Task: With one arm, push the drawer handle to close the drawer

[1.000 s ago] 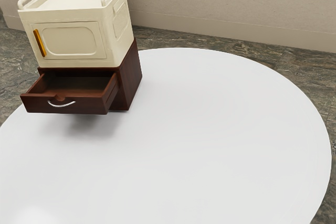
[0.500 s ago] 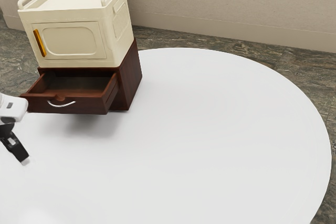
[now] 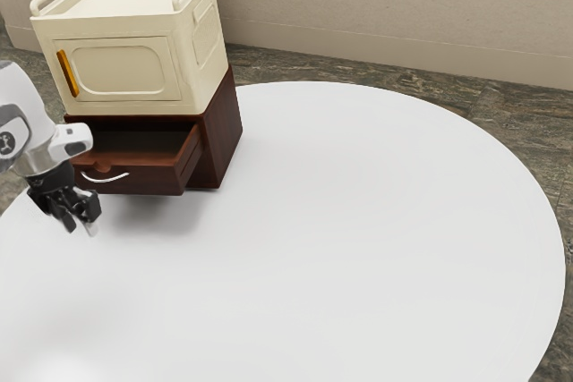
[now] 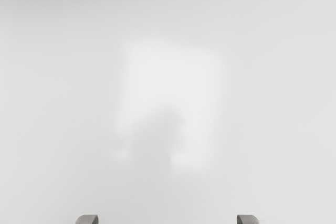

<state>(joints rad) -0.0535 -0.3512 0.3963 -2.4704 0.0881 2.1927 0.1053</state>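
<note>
Drawer [image 3: 152, 181] is out of its dark wood cabinet [image 3: 224, 131], open top exposed, so the job is all push, no grasp. Curved metal handle [image 3: 106, 177] sits on the front panel, facing away from the cabinet: a shove there should run along the slide.

My pincer [image 3: 81, 227] is wide, nothing between the fingers, tips angled down over the white counter [image 3: 358, 239]. Wrist view agrees: two tips well apart, a soft grey shadow on the counter, probably mine. Width does nothing for this task; narrow would give a firmer pushing nose.

Position: near the handle, toward the exterior view's left and lower than it. My arm [image 3: 22, 118] overlaps one end of the drawer front in that view; can't tell if anything touches. I read this as approach, closing not started.

Next: get the tips in front of the handle at its height, then push straight toward the cabinet. Off-centre contact could skew the drawer or slip off the bar.

Cream storage box [image 3: 121, 69] rests on the cabinet. Its weight probably helps hold the cabinet put, but a hard shove could shift the whole stack. Go slow.
</note>
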